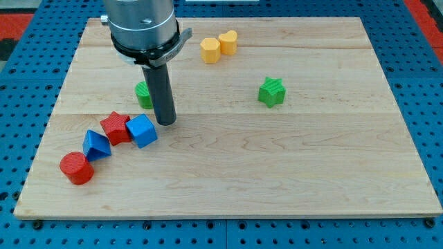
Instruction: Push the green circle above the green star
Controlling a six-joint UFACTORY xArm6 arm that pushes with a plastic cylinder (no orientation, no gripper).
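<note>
The green circle (142, 95) lies at the view's left of the board, partly hidden behind my rod. The green star (272, 92) lies right of centre, well apart from it and at about the same height in the view. My tip (166, 122) rests on the board just below and to the right of the green circle, close to the blue cube (142, 131).
A red star (115, 128), a blue triangle (95, 144) and a red cylinder (76, 168) trail down-left from the blue cube. A yellow hexagon (210, 50) and a yellow heart (228, 41) sit near the top. The wooden board (277, 173) lies on a blue perforated table.
</note>
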